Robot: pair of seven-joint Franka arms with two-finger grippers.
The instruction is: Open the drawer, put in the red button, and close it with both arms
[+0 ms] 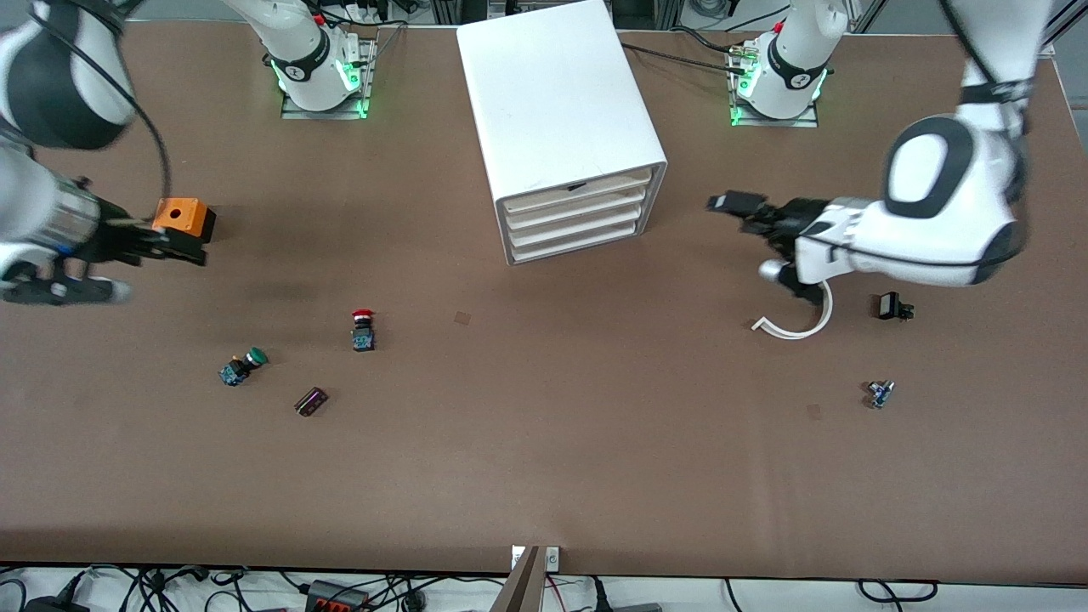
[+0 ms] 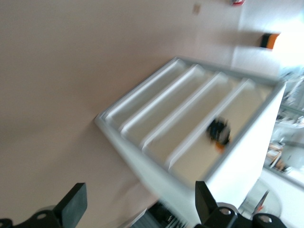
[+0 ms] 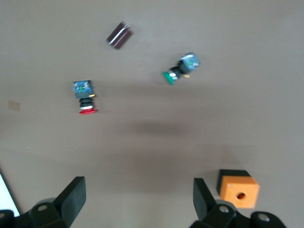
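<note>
The white cabinet (image 1: 557,102) stands at the middle of the table between the arm bases. Its four alike drawer fronts (image 1: 580,218) all sit flush and face the front camera; they also show in the left wrist view (image 2: 180,118). The red button (image 1: 363,329) lies on the table nearer the front camera, toward the right arm's end, and shows in the right wrist view (image 3: 85,98). My left gripper (image 1: 724,204) is open and empty, in the air beside the cabinet. My right gripper (image 1: 185,248) is open and empty, beside the orange box (image 1: 182,217).
A green-capped button (image 1: 242,366) and a dark small block (image 1: 311,401) lie near the red button. Toward the left arm's end lie a white curved piece (image 1: 799,324), a black part (image 1: 892,306) and a small blue part (image 1: 880,393).
</note>
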